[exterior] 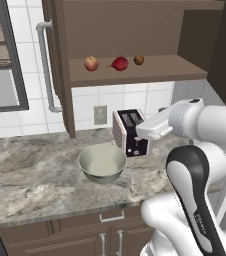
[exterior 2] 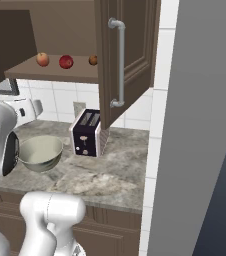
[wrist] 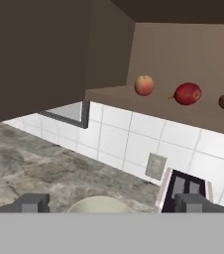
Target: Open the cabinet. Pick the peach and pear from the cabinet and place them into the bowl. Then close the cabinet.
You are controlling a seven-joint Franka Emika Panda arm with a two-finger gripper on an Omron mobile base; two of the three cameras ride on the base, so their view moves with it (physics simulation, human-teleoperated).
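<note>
The cabinet (exterior: 61, 60) stands open, both doors swung wide, its right door (exterior 2: 130, 50) jutting out with a long silver handle. On its shelf lie the peach (exterior: 91, 63) (wrist: 144, 85) and, right of it, the red pear (exterior: 119, 63) (wrist: 188, 94). The pale grey-green bowl (exterior: 102, 162) (exterior 2: 40, 152) sits empty on the counter below. My gripper (wrist: 113, 203) is open and holds nothing. It hovers over the counter in front of the bowl, slightly above shelf height, looking at the fruit.
A small dark brown fruit (exterior: 139, 60) lies right of the pear. A toaster (exterior: 130, 134) stands by the wall beside the bowl. A wall socket (exterior: 100, 114) and a window (exterior: 0, 60) are at the back. A tall grey panel (exterior 2: 200, 125) bounds the right.
</note>
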